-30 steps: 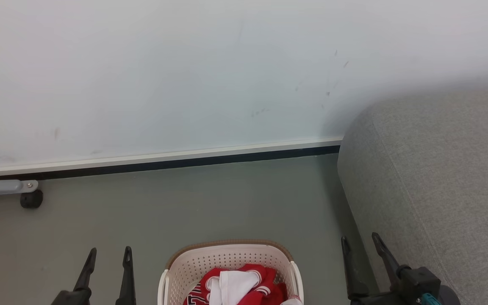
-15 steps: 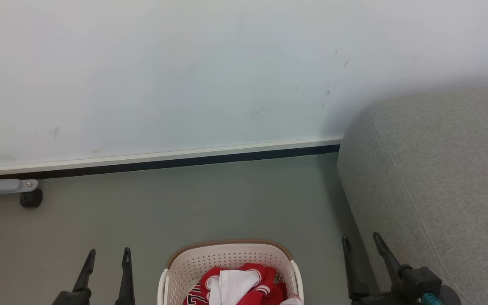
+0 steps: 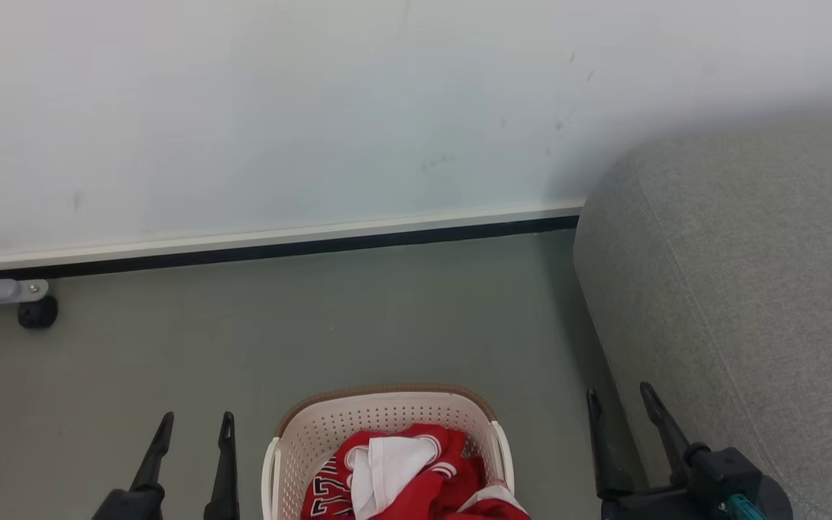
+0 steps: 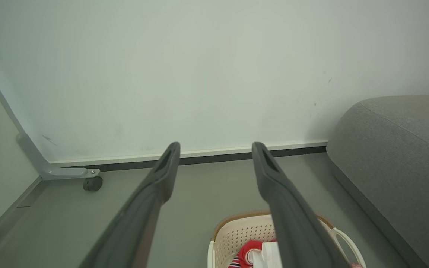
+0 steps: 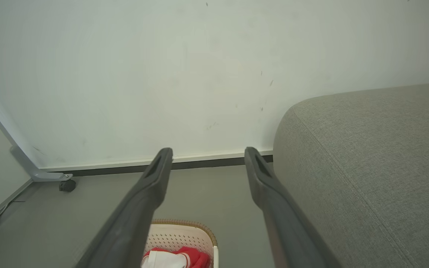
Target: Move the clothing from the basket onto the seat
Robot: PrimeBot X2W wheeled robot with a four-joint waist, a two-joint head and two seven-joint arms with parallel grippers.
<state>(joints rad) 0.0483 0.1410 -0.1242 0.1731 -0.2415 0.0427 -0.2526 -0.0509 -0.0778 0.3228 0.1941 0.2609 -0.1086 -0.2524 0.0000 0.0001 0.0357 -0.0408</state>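
Lit evenly and softly, bright and without glare on the pale wall (image 3: 315, 108). Washed toward white in the upper corners of the head view. Shadowed gently on the wall beside the seat (image 3: 748, 289), right of centre, and along the floor (image 3: 387, 310) beneath its edge. Crisp on the grey weave at right; soft on the dark fingers (image 4: 140, 219) near the bottom edge of both wrist views — stretched there by the wide lens.
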